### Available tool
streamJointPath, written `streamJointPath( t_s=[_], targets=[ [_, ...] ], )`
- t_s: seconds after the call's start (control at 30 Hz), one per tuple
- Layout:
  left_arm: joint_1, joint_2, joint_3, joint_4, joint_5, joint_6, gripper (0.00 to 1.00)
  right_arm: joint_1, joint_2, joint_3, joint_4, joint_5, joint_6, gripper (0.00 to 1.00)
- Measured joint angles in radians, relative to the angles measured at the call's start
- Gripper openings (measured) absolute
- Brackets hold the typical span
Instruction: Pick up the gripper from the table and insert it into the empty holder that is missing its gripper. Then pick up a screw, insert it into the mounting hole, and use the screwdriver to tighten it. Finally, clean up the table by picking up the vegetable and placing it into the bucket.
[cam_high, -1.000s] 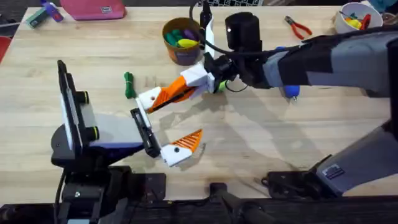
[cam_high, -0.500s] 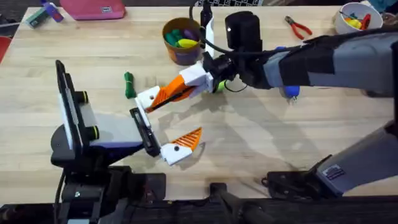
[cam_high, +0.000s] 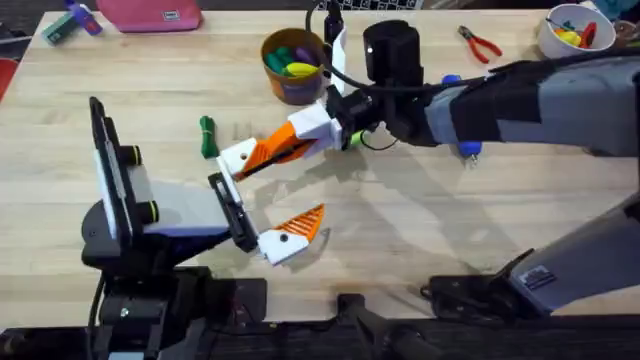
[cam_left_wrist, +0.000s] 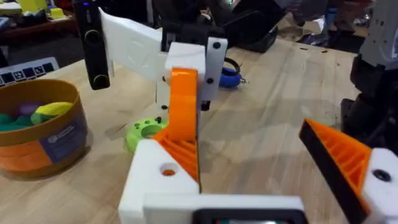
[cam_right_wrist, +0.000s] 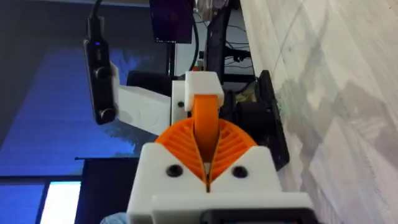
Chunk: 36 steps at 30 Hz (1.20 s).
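The right pincer (cam_high: 262, 155), closed on the orange tip (cam_right_wrist: 207, 127), fits it to the left pincer (cam_high: 262, 205), which stands wide open; the vegetable (cam_high: 207, 137) beside them awaits the bucket (cam_high: 291, 62).

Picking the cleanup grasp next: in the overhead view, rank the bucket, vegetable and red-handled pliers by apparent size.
1. bucket, clearly largest.
2-3. red-handled pliers and vegetable look about alike; the pliers lie farther from the camera, so no ranking.

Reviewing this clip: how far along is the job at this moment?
Done: nothing fully. In hand: the right gripper is shut on the gripper, pressing it at the holder. Left: the screw and tightening, as the screwdriver lies on the table, and the vegetable is not yet in the bucket.
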Motion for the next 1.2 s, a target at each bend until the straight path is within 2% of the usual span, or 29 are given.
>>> streamJointPath(
  t_s=[0.5, 0.57, 0.67, 0.73, 0.8, 1.03, 1.13, 1.2],
  targets=[
    [0.0, 0.0, 0.0, 0.0, 0.0, 0.0, 0.985, 0.0, 0.0, -0.001, 0.001, 0.002, 0.004, 0.009],
    [0.0, 0.0, 0.0, 0.0, 0.003, 0.001, 0.985, 0.001, 0.0, -0.001, 0.0, 0.013, 0.01, 0.196],
    [-0.006, 0.0, 0.001, -0.004, 0.03, 0.005, 0.985, 0.006, 0.0, -0.002, 0.0, 0.054, 0.011, 0.641],
    [-0.006, 0.0, 0.001, -0.005, 0.036, 0.007, 0.985, 0.007, 0.0, -0.002, 0.0, 0.07, 0.009, 0.904],
    [-0.006, 0.0, 0.001, -0.006, 0.039, 0.007, 0.985, 0.008, -0.003, -0.002, -0.001, 0.081, 0.009, 0.95],
    [-0.006, 0.0, 0.001, -0.006, 0.04, 0.007, 0.985, 0.005, -0.099, -0.007, -0.055, 0.117, -0.001, 0.961],
    [-0.006, 0.0, 0.001, -0.006, 0.041, 0.007, 0.985, -0.014, -0.181, -0.007, -0.245, 0.162, -0.07, 0.963],
    [-0.006, 0.0, 0.001, -0.007, 0.042, 0.007, 0.985, -0.043, -0.246, -0.008, -0.435, 0.23, -0.145, 0.964]
  ],
)
